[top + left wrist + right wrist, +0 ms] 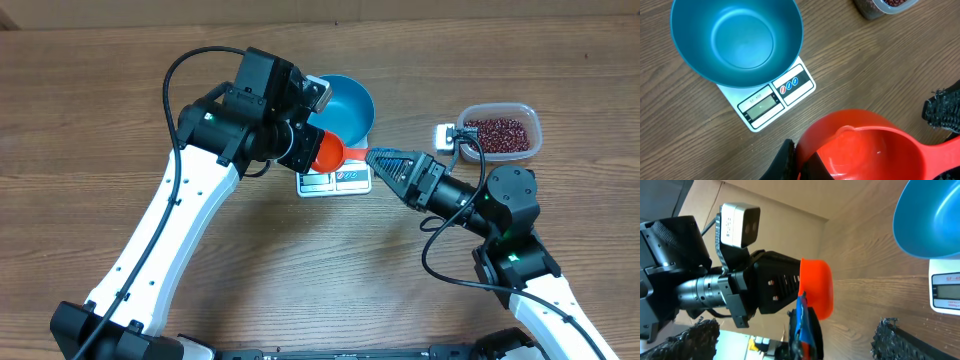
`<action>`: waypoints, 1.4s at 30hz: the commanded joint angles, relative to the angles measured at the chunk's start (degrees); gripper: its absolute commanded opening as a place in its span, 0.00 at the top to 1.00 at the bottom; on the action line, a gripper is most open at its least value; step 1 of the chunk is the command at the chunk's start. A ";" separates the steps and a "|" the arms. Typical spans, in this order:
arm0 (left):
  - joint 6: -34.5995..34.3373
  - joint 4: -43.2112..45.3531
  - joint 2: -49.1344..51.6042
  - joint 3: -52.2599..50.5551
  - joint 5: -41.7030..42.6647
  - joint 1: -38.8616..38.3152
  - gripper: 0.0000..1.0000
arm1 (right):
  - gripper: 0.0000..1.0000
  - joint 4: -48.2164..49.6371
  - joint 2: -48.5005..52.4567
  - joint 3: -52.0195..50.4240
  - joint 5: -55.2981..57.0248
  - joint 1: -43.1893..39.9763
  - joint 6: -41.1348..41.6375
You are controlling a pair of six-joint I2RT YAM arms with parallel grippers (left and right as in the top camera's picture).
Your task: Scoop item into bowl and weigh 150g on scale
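Note:
The blue bowl [350, 100] [737, 40] [935, 220] stands empty on the white scale [335, 181] [767, 100] [946, 287]. My left gripper [305, 148] [799, 162] is shut on the rim of an orange-red scoop [328, 152] [865, 145] [819, 286], held high above the scale with nothing in its cup. My right gripper [378, 157] [795, 340] stands open around the scoop's handle [358, 153] [802, 322], fingers [895, 337] wide apart and not touching it. The item, dark red beans [497, 131], lies in a clear tub [532, 135] at the right.
The right arm's small white camera is held above the table near the tub's left side. A black cable [470, 145] from the right arm arcs beside the tub. The two arms meet close together above the scale.

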 commanded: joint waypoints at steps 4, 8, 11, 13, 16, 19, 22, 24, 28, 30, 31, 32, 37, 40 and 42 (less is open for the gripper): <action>-3.82 0.15 -0.79 0.90 2.05 -0.17 0.96 | 0.00 0.44 0.02 1.46 3.13 0.92 -0.17; -5.51 0.81 -0.79 0.90 1.29 -0.20 0.96 | 0.00 0.44 0.02 1.44 3.48 0.92 -0.15; -7.52 0.63 -0.79 0.90 -2.47 -0.74 0.96 | 0.00 0.44 0.02 1.44 3.52 0.92 -0.17; -8.09 0.33 -0.79 0.90 -4.83 -1.36 0.96 | 0.00 0.44 0.02 1.46 3.52 0.92 -0.17; -8.11 0.20 -0.79 0.90 -6.56 -2.40 0.95 | 0.00 0.48 0.02 1.46 3.63 0.92 -0.17; -9.75 0.28 -0.76 0.90 -9.16 -3.91 0.96 | 0.00 0.72 0.02 1.44 3.96 0.92 -0.15; -11.06 0.26 -0.70 0.87 -11.67 -5.20 0.96 | 0.00 0.90 0.02 1.46 3.96 0.92 -0.15; -11.15 0.22 -0.70 0.87 -11.67 -5.44 0.96 | 0.00 0.87 0.02 1.46 3.96 0.92 -0.17; -13.49 0.26 -0.68 0.87 -11.67 -6.05 0.96 | 0.00 0.87 0.02 1.44 4.63 0.92 -0.15; -13.79 0.26 -0.68 0.87 -11.67 -6.36 0.96 | 0.00 0.85 0.02 1.44 5.03 0.92 -0.15; -13.92 0.26 -0.68 0.87 -11.67 -6.54 0.96 | 0.00 0.92 0.02 1.44 5.09 0.92 -0.13; -13.97 0.26 -0.68 0.87 -11.67 -6.73 0.96 | 0.00 0.92 0.02 1.44 5.25 0.92 -0.07; -15.37 0.39 -0.07 0.87 -11.69 -7.58 0.96 | 0.00 2.56 0.02 1.46 5.25 0.92 0.72; -15.41 0.39 0.72 0.87 -11.69 -7.89 0.96 | 0.00 2.84 0.02 1.46 5.46 0.92 0.70; -15.82 0.31 1.20 0.87 -11.69 -7.89 0.96 | 0.00 2.73 0.04 1.44 5.46 0.92 0.70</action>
